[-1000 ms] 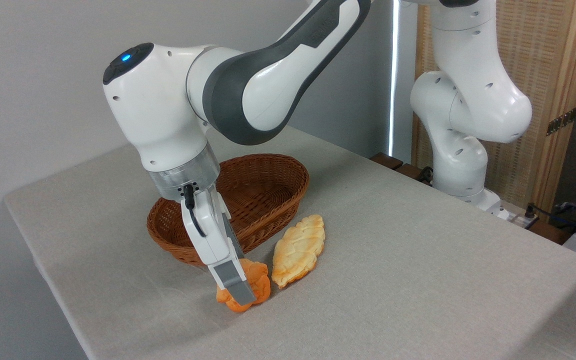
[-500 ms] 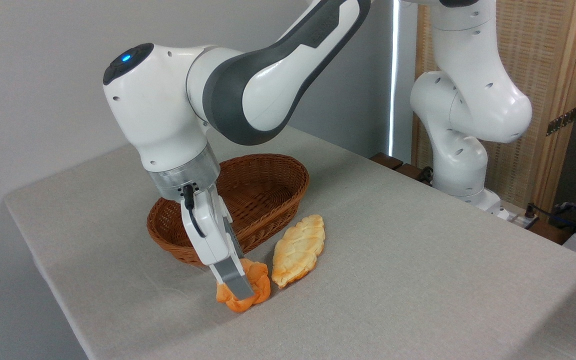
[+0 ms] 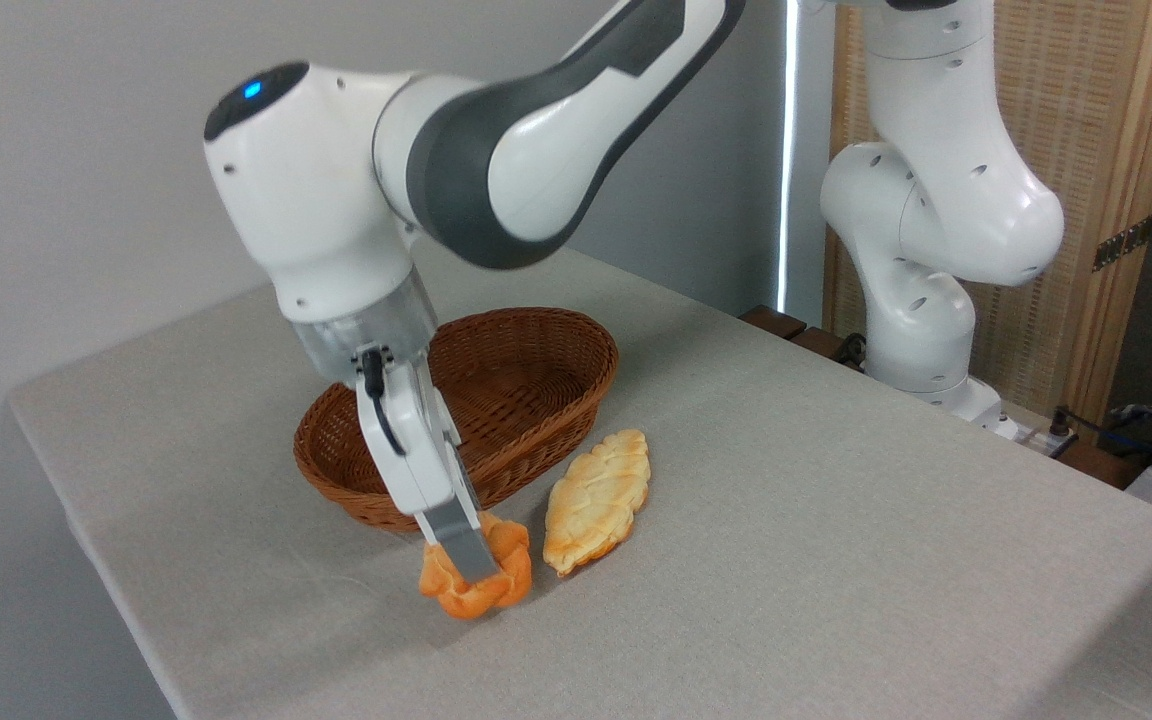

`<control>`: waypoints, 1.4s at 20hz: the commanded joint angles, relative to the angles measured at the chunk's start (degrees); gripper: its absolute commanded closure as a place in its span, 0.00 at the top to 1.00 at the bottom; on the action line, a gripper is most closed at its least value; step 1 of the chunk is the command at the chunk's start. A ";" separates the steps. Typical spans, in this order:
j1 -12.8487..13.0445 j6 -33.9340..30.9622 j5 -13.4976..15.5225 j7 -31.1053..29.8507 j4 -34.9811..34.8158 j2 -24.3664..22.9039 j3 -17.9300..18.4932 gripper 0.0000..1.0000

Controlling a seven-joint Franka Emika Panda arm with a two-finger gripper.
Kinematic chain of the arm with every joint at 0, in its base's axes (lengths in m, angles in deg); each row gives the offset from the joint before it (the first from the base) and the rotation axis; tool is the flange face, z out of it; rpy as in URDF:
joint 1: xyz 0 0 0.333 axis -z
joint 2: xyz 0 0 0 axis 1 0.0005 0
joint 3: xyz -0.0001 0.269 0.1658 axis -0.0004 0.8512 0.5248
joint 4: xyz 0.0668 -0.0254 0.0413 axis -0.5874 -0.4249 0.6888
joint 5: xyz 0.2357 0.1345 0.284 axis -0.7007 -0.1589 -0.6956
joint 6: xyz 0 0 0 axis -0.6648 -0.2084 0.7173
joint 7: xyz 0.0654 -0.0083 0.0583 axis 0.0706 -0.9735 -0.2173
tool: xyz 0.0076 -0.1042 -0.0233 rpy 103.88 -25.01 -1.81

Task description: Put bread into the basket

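1 arm (image 3: 496, 130) bent low, jaws pinching bread (image 3: 476, 580)

bread (image 3: 481, 590): glossy crust | basket (image 3: 536, 370): woven wicker | table (image 3: 786, 520): matt cloth

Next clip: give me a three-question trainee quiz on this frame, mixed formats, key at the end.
1. True or false: the orange bun already lies inside the wicker basket.
2. What does the gripper hold? A) pale braided loaf B) orange bun C) nothing
3. Fill in: the braided loaf lies on the ____, just right of the bun.

Key: 1 false, it is still outside, in front of the basket. 2 B. 3 table.
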 commanded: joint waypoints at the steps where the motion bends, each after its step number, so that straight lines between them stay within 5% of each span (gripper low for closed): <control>1: 0.35 -0.20 1.61 -0.96 -0.10 -2.71 0.18 0.44; 6: 0.35 -1.42 7.15 -2.71 -0.10 -6.58 -1.31 0.49; 9: 0.35 -1.34 7.60 -11.22 0.16 -7.28 -4.29 0.56; 12: 0.35 -1.34 7.51 -18.52 0.95 -7.20 -7.55 0.70; 15: 0.35 -1.34 7.51 -24.58 0.95 -7.11 -9.40 1.00; 28: -0.17 -4.77 7.51 -26.36 1.13 -9.56 -7.75 1.00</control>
